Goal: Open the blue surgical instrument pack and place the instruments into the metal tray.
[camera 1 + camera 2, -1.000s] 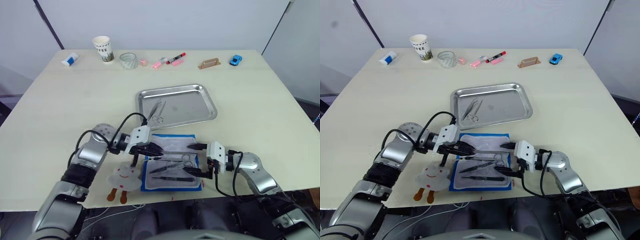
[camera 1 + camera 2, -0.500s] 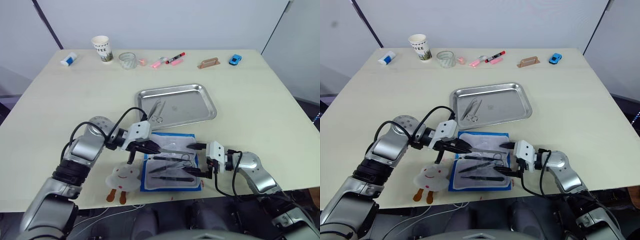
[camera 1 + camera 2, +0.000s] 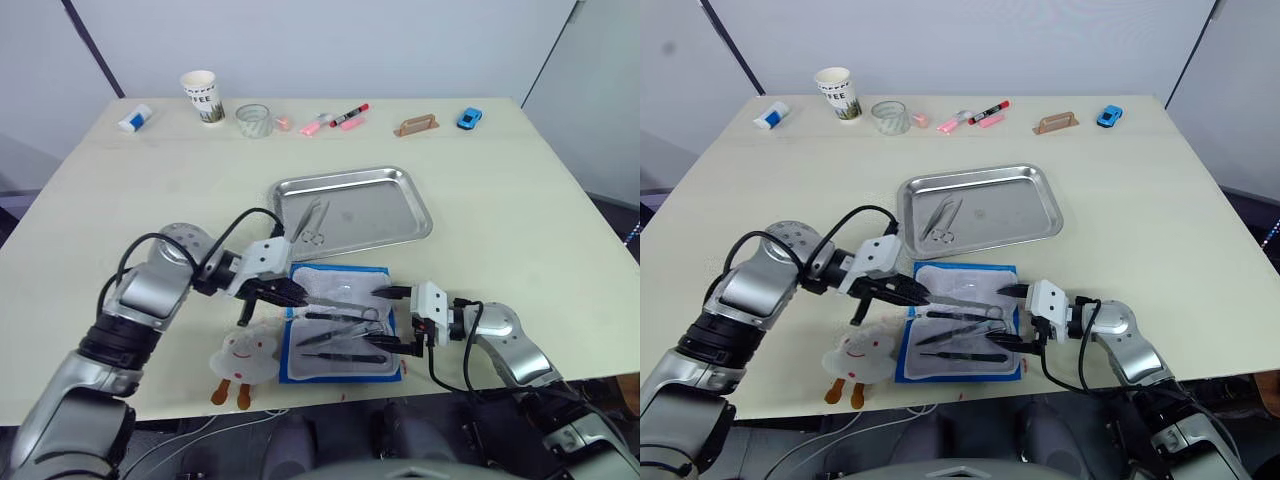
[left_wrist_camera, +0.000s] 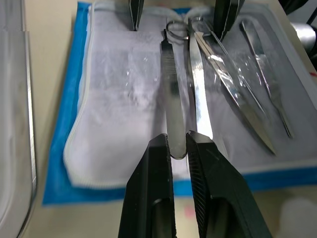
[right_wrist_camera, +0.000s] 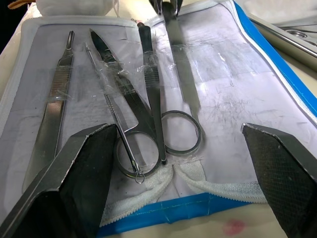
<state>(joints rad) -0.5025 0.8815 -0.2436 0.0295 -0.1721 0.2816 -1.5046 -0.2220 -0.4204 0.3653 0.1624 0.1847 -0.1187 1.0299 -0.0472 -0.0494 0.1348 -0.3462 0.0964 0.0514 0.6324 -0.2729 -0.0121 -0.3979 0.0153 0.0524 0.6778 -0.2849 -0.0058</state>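
Pack: blue surgical instrument pack lies open on the desk, just near of the metal tray.
Left gripper: closed on a flat steel handle in the pack.
Right gripper: open at the pack's right edge.
Tray: holds scissors.

Paper cup with dark print, letters read COFFEE, no other legible text
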